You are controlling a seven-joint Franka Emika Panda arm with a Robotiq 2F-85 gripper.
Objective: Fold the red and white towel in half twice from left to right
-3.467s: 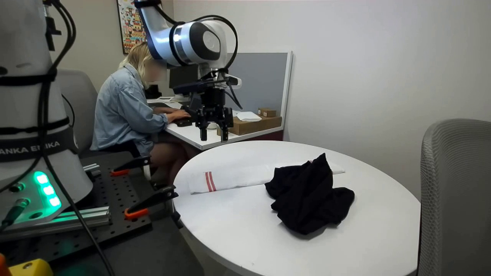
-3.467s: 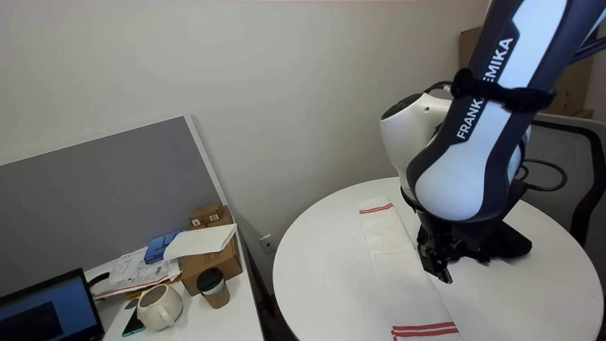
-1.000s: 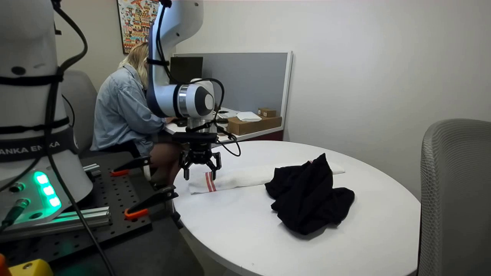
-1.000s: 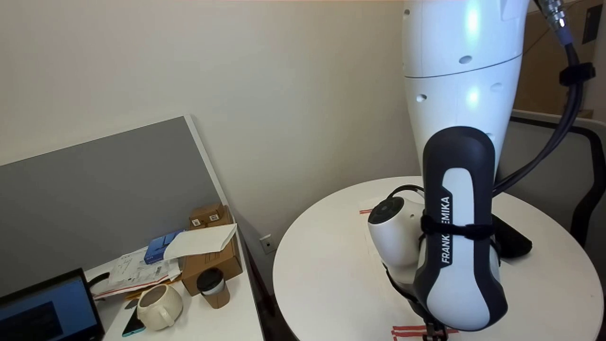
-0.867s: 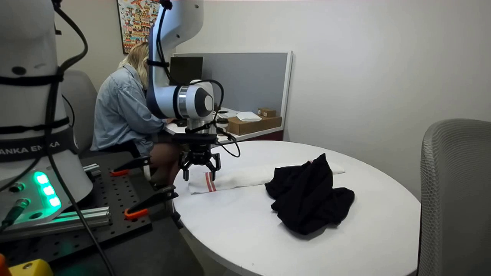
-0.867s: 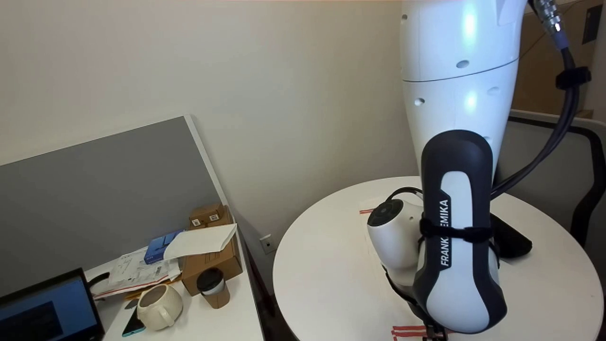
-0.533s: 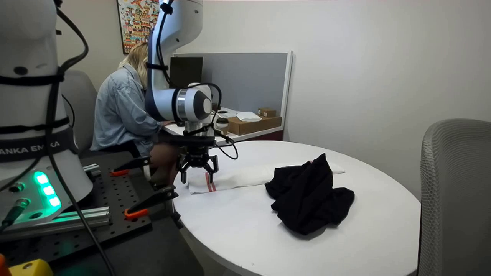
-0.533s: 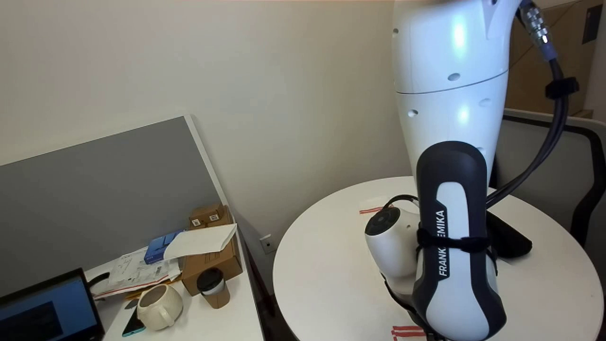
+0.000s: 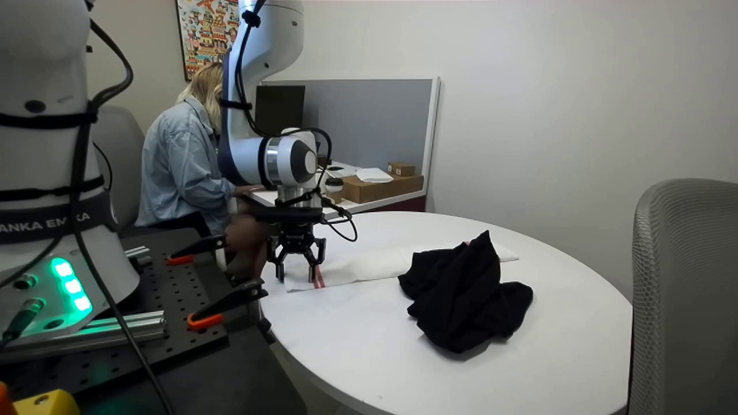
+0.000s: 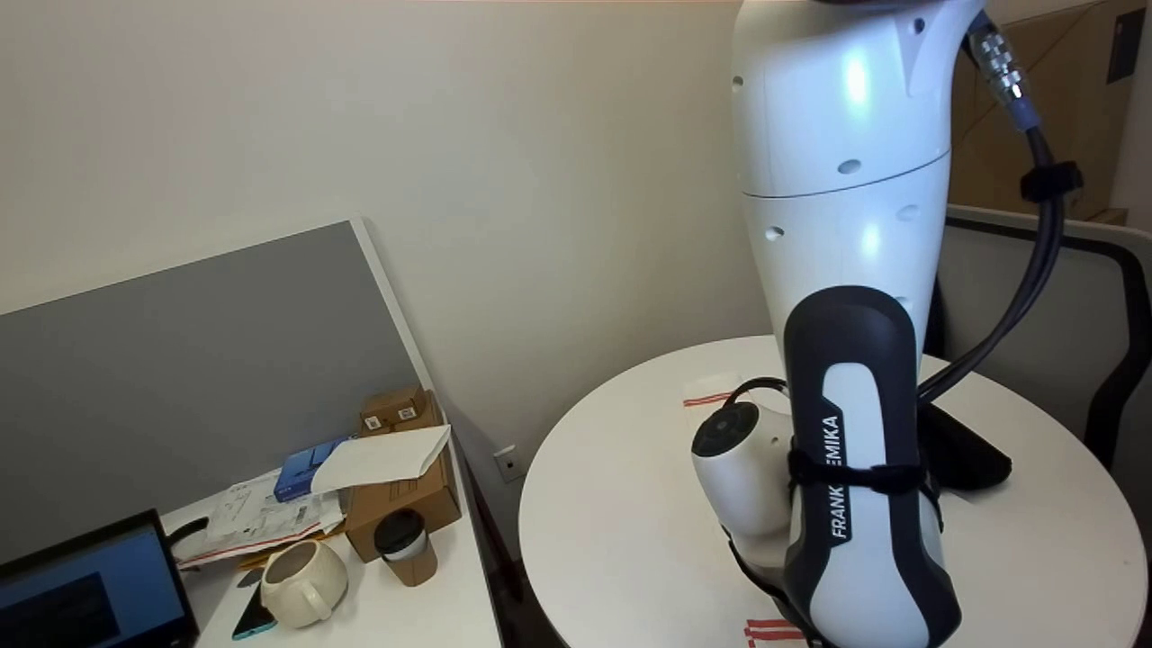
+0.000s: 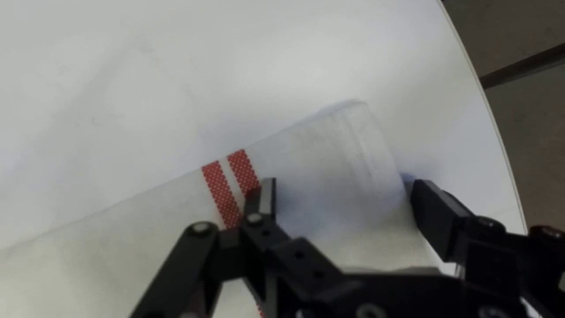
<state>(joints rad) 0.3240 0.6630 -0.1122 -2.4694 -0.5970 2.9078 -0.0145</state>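
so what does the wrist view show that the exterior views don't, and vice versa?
Wrist only: the dotted pattern in the red stripes and a faint ridge near the end of the towel.

Exterior only: black cloth, chair, seated person, mug, lidded cup and the arm.

Shared: towel, stripes, table and open gripper, though in an exterior view the arm hides most or all of the gripper.
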